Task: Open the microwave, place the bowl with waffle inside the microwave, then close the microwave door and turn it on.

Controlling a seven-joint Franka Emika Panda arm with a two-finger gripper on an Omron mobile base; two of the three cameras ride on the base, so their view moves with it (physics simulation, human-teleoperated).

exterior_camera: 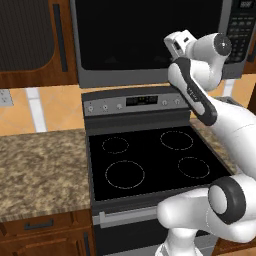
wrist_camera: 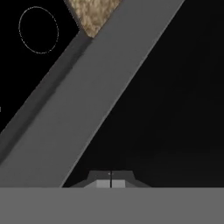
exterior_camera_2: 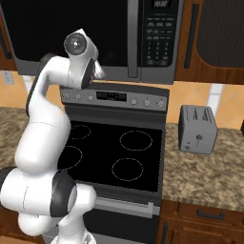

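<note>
While the microwave (exterior_camera_2: 95, 35) hangs shut above the stove (exterior_camera: 150, 160), treat its door (exterior_camera: 150, 35) as a stiff, heavy hinged panel; grip the rigid vertical handle (exterior_camera_2: 133, 38) left of the keypad (exterior_camera_2: 159, 40). Tool (wrist_camera: 110, 180) appears clenched, empty, near the glass.

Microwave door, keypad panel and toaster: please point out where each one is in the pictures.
microwave door (exterior_camera: 145, 35): left base view, on its black glass.
keypad panel (exterior_camera_2: 158, 40): right base view, on the buttons.
toaster (exterior_camera_2: 197, 129): right base view, on its gray front face.

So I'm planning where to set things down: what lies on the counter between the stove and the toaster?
Nothing: in the right base view the granite counter runs bare from the stove to the toaster.
</note>
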